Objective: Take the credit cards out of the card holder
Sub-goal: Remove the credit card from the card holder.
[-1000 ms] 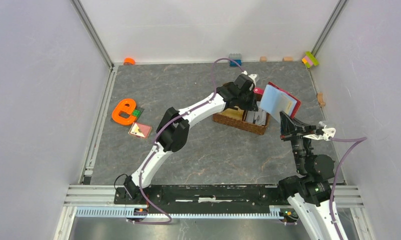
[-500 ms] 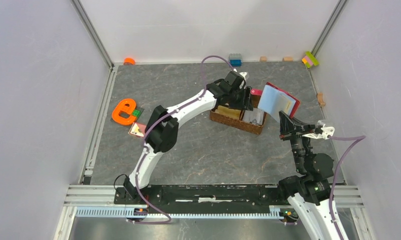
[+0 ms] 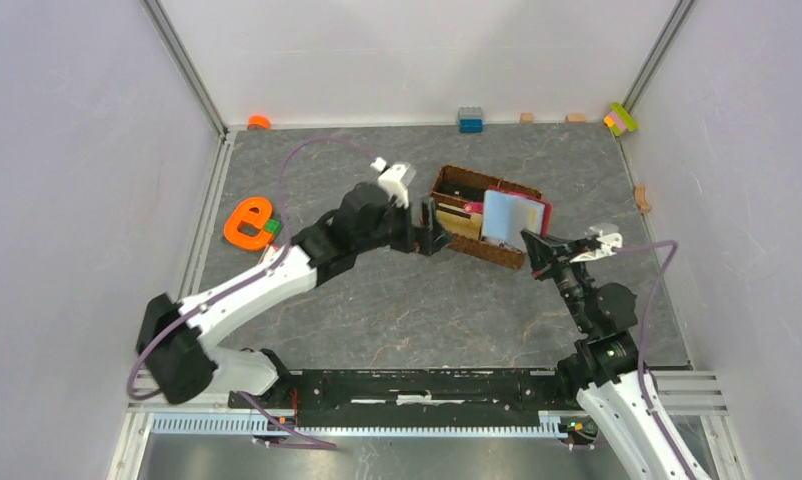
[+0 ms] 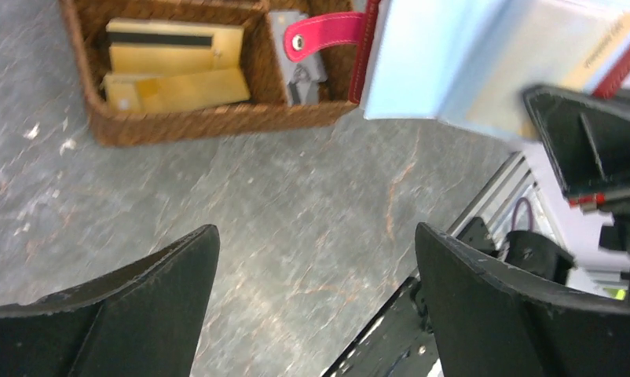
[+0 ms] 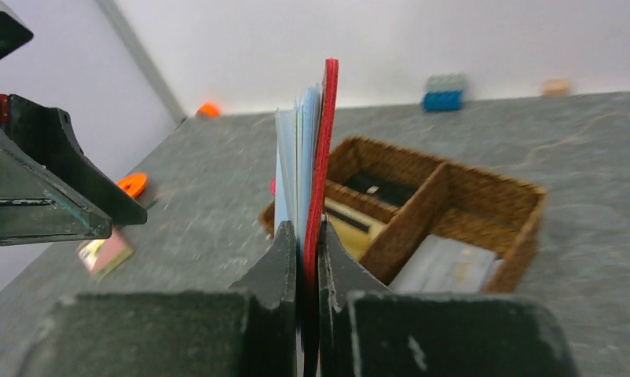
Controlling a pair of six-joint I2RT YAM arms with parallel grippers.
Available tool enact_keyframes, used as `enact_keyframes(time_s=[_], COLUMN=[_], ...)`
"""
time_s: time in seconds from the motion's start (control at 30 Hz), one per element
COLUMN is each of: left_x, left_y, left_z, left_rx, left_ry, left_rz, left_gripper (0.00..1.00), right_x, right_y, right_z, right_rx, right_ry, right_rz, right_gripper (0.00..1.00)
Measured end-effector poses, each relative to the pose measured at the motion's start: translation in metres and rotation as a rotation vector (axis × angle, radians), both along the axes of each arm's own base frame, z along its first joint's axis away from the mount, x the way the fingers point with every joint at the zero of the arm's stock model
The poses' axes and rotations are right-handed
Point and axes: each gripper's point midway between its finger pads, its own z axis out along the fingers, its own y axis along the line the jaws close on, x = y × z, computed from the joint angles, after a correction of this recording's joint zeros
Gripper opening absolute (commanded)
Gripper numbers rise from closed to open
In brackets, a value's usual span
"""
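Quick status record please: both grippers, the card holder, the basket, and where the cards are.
left gripper: open, empty, facing the basket's side, not touching it
right gripper: shut on the card holder's lower edge
card holder: held upright on edge, fanned open, over the basket
basket: wicker, dividers between three compartments
cards in basket: gold cards in one compartment, grey card in another
cards in holder: a tan card seems to sit inside
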Motion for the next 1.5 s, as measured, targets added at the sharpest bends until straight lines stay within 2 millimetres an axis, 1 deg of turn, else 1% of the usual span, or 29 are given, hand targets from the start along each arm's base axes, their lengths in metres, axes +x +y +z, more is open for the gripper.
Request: enact_keyframes(time_s=[0.1,0.13,0.2,0.3,0.37,0.57,0.67,0.77,0.93,1.0,1.1,1.3,1.37,1.43,1.47,1.5], left_x=[-0.018,-0.023,-0.03,-0.031,-0.028,-0.013,-0.01,-0.013,-0.015,-0.015,-0.012,-0.012,-0.016,-0.02,-0.022,-0.024], left_y=[0.026,0.035,0.045,0.055,0.058,0.06,0.065,0.067,0.058,0.053,0.05,0.038,0.031,0.024,0.021,0.018], left_z=[-0.02,-0.032,-0.05,-0.071,-0.075,-0.066,-0.071,-0.077,-0.074,-0.077,-0.08,-0.074,-0.07,-0.065,-0.063,-0.06], left_rx=[-0.023,-0.023,-0.016,-0.001,-0.005,-0.075,-0.106,-0.129,-0.18,-0.188,-0.207,-0.286,-0.323,-0.358,-0.378,-0.395], left_ry=[-0.035,-0.042,-0.044,-0.049,-0.062,-0.111,-0.117,-0.119,-0.118,-0.106,-0.094,-0.083,-0.082,-0.08,-0.08,-0.078], left_rz=[0.028,0.04,0.052,0.081,0.099,0.15,0.172,0.175,0.14,0.126,0.11,0.049,0.008,-0.034,-0.054,-0.074], left_gripper=[1.0,1.0,1.0,1.0,1.0,1.0,1.0,1.0,1.0,1.0,1.0,0.99,0.96,0.85,0.77,0.67], right_x=[0.005,0.005,0.005,0.002,-0.001,-0.01,-0.014,-0.017,-0.021,-0.023,-0.026,-0.032,-0.034,-0.035,-0.035,-0.036], right_y=[0.024,0.032,0.047,0.061,0.068,0.086,0.091,0.095,0.101,0.103,0.104,0.107,0.108,0.109,0.11,0.111], right_z=[-0.022,-0.03,-0.045,-0.066,-0.072,-0.075,-0.077,-0.078,-0.078,-0.076,-0.072,-0.063,-0.063,-0.064,-0.064,-0.065], right_rx=[-0.015,-0.017,-0.013,-0.002,0.006,0.06,0.085,0.111,0.151,0.162,0.174,0.207,0.219,0.23,0.235,0.239], right_ry=[0.052,0.073,0.112,0.16,0.174,0.167,0.175,0.181,0.193,0.191,0.177,0.153,0.158,0.167,0.172,0.178], right_rz=[0.122,0.164,0.245,0.33,0.372,0.496,0.537,0.567,0.617,0.633,0.649,0.689,0.702,0.712,0.715,0.722], right_gripper=[0.0,0.0,0.0,0.0,0.0,0.0,0.0,0.0,0.0,0.0,0.0,0.0,0.0,0.0,0.0,0.0])
